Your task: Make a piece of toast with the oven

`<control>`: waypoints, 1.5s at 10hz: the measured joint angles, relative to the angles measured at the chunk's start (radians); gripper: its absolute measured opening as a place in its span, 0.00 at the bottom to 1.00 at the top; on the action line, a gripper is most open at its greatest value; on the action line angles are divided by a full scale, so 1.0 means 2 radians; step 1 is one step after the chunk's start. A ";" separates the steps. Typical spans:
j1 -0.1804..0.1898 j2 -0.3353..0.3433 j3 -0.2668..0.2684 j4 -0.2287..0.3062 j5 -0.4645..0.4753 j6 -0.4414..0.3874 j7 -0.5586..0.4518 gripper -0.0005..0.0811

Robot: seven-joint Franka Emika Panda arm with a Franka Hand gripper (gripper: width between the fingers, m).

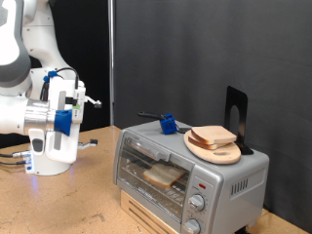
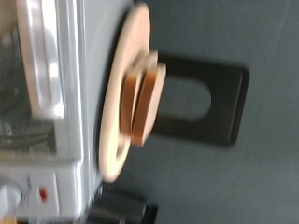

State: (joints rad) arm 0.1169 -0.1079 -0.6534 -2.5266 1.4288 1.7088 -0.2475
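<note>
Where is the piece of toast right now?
In the exterior view, the piece of toast lies on the wire rack inside the oven, behind its glass door.

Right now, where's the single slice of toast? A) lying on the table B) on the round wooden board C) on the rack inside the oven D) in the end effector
C: the piece of toast lies on the wire rack behind the glass door of the oven, while the end effector sits off at the exterior view's left with nothing between its fingers.

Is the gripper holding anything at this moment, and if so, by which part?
Nothing is held. The gripper hangs in the air at the exterior view's left, apart from the oven; the piece of toast lies inside on the rack.
</note>
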 joint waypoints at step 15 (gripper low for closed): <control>-0.010 0.174 0.017 0.198 -0.115 -0.102 0.050 0.99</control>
State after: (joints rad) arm 0.0967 0.2408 -0.6192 -2.1313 1.1995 1.5044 -0.1475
